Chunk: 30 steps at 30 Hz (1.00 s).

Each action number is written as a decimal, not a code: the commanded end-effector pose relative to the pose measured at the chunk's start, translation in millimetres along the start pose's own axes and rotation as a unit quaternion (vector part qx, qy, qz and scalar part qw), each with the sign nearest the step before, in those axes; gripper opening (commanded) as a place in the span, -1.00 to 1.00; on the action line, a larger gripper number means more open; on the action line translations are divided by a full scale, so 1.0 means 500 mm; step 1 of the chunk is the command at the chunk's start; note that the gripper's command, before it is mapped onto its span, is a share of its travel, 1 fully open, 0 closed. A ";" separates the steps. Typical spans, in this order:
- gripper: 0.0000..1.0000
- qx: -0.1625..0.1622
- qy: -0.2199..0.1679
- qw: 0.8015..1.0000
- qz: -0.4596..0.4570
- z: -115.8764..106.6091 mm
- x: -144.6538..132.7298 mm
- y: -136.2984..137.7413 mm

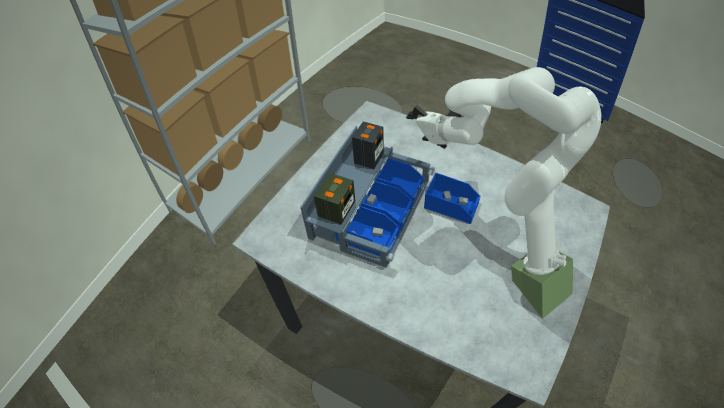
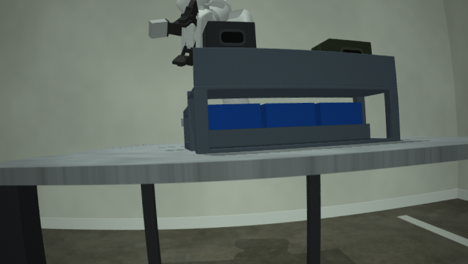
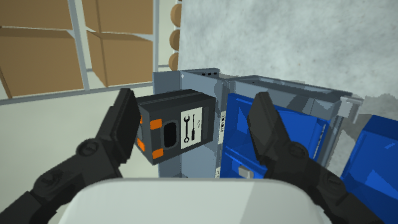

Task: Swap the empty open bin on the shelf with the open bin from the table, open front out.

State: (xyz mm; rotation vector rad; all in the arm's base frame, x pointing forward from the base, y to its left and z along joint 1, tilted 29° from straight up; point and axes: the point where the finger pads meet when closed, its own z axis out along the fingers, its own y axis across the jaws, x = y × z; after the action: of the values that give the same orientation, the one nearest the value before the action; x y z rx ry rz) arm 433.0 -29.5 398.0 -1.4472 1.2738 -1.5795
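The grey shelf point(image 1: 362, 173) point(image 2: 294, 70) point(image 3: 192, 81) holds three blue bins. The far bin point(image 1: 402, 174) point(image 2: 234, 116) point(image 3: 300, 127) is empty. The middle bin point(image 1: 387, 201) and the near bin point(image 1: 372, 233) each hold one grey part. A fourth open blue bin point(image 1: 451, 198) point(image 3: 375, 155) stands on the table point(image 1: 455, 304) in front of the shelf, with two parts point(image 1: 447, 194) in it. My gripper point(image 1: 425, 129) point(image 2: 183, 37) point(image 3: 195, 104) is open and empty. It hangs in the air at the shelf's far end, turned on its side, facing the black case point(image 1: 367, 144) point(image 3: 172, 127).
A black case point(image 2: 229, 34) and an olive case point(image 1: 334, 199) point(image 2: 343, 45) stand on the shelf's top board. A tall rack of cardboard boxes point(image 1: 177, 76) stands behind the table. A blue drawer cabinet point(image 1: 590, 45) stands at the back right. My arm's green base point(image 1: 543, 283) sits on the table's right side.
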 end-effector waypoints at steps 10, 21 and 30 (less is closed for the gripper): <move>1.00 -0.035 0.018 0.998 0.040 -0.022 -0.014 0.006; 1.00 -0.054 0.026 0.996 0.067 -0.036 -0.024 0.007; 1.00 -0.068 0.032 0.993 0.086 -0.046 -0.032 0.009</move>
State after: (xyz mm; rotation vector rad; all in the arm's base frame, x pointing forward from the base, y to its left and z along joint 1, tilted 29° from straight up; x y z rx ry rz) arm 414.7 -13.1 388.4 -1.3479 1.4949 -1.4635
